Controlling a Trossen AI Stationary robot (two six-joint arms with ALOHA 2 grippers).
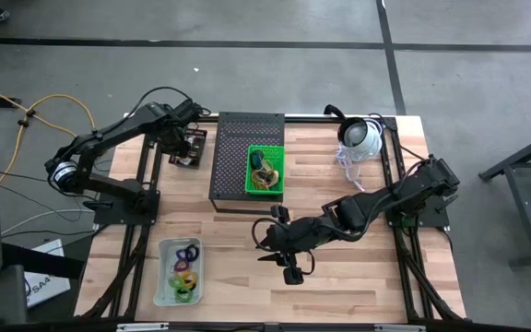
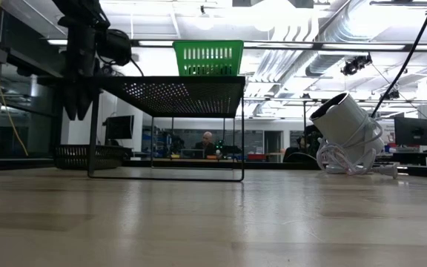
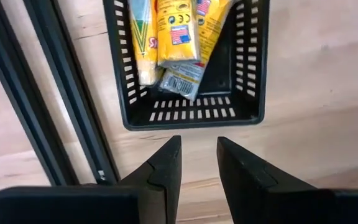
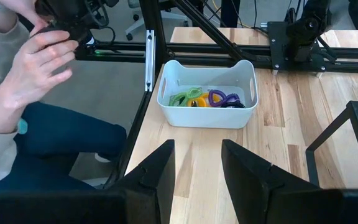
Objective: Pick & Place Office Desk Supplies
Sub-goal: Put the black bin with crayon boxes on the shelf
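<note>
Step in hand appears to be left gripper's reach; right gripper, jaws apart and empty, faces white bin of loops; next move is left gripper's, at black basket. Left gripper, jaws narrowly apart and empty, moves at black basket.

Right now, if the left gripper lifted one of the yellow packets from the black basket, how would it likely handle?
The yellow packets look flat and glossy, so probably light, bendy and somewhat slippery. They overlap in the black basket, so a neighbour may drag along.

Seeing both arms showing matte black, chunky jointed segments. Left arm carrying silver ring at base joint, black cable looping over top. Right arm trailing thin black cable near wrist. Left pincer and right pincer showing flat, tapering, angular black fingers.
</note>
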